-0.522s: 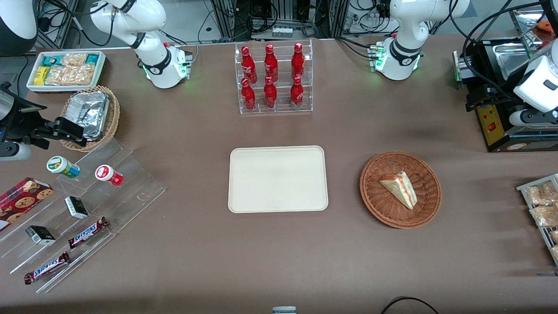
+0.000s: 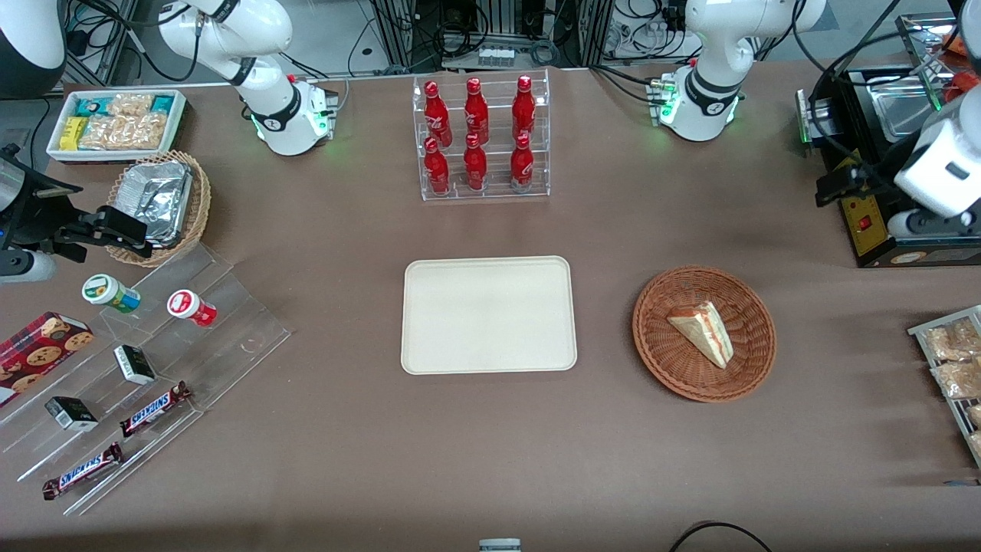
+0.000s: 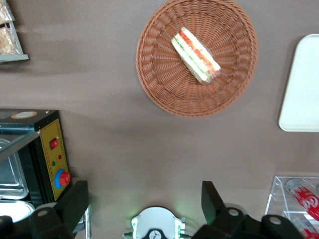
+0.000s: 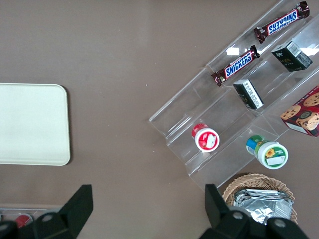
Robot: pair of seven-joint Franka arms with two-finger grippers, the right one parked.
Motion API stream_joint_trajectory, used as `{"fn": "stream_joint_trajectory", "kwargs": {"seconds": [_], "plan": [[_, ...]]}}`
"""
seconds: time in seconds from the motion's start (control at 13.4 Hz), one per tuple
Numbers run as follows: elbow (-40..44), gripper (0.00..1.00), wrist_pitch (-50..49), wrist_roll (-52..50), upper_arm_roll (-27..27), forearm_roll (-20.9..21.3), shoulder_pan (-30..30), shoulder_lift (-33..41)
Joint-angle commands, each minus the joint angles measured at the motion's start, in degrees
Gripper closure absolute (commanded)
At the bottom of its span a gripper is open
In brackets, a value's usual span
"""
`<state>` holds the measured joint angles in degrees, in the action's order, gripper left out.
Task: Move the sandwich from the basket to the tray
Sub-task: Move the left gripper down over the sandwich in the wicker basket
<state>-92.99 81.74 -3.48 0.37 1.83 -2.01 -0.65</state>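
My gripper [image 3: 142,201]: fingers wide apart, holding nothing, high up, well away from the basket.
Sandwich [image 2: 702,332]: lying in the basket [image 2: 657,354].
Tray [image 2: 488,314]: flat on the table beside the basket.

The sandwich [image 2: 701,333] is a pale triangular wedge with red, orange and green filling layers, lying on its side in the basket [image 2: 659,354], its narrow tip pointing to about five o'clock in the front view. The basket is round, shallow, reddish-brown wicker. At its nine o'clock lies the tray [image 2: 429,353], flat, cream-coloured, round-cornered, well apart and bare.

The gripper [image 3: 142,204] hangs high above the table near the working arm's end, fingers spread wide.
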Motion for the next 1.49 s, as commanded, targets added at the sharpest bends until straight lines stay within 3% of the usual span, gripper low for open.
{"fn": "stream_joint_trajectory", "kwargs": {"seconds": [0.0,0.15,0.3,0.82,1.04,1.42], "plan": [[1.0,0.0,1.9,-6.1,-0.2,1.4,-0.4,-4.9],[-0.4,0.0,5.3,-11.3,-0.3,1.9,-1.4,-7.4],[-2.2,0.0,8.6,-17.2,-0.3,4.8,-3.3,-10.3],[-15.2,0.0,31.9,-45.2,-0.5,3.4,-5.1,-12.6],[-19.2,0.0,41.5,-46.4,-0.5,-3.2,-5.4,-12.6],[-23.5,0.0,50.3,-47.3,-0.7,-3.5,-6.7,-14.5]]}}
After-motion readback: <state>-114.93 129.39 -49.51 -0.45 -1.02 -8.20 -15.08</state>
